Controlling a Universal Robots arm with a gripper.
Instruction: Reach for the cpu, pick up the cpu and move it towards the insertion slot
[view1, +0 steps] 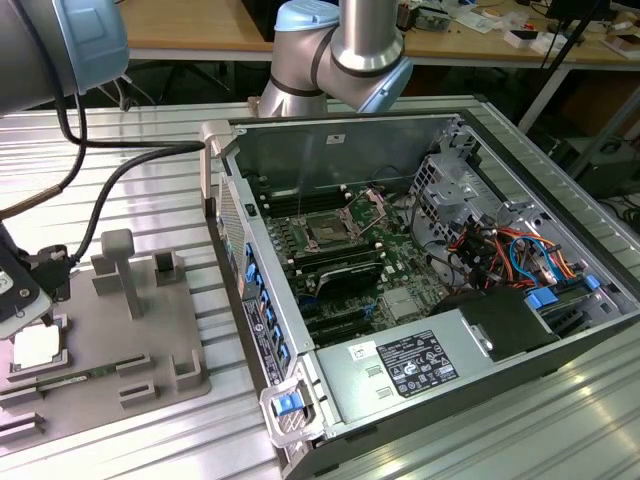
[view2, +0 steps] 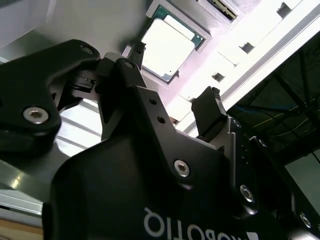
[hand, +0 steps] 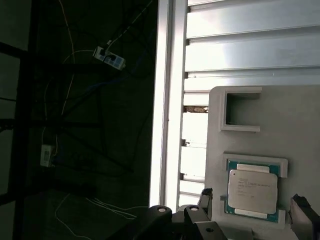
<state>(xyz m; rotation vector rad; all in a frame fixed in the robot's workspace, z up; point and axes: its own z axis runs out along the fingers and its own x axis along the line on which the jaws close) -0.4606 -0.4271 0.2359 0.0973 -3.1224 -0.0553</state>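
We're hovering our black two-finger gripper (view2: 175, 75), fingers apart, just above the small square silvery-topped cpu (view2: 167, 45). The chip's lying ungripped in a recess of the grey plastic tray (view1: 150, 325). The silver-framed square insertion slot (view1: 328, 228) is sitting well apart, inside the open metal PC case (view1: 380, 135).

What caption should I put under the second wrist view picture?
The gripper, jaws open, hovers over the cpu in its grey tray.

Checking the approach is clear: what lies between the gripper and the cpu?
Nothing but air: in the second wrist view the cpu lies in its grey tray, seen between the open gripper's fingertips.
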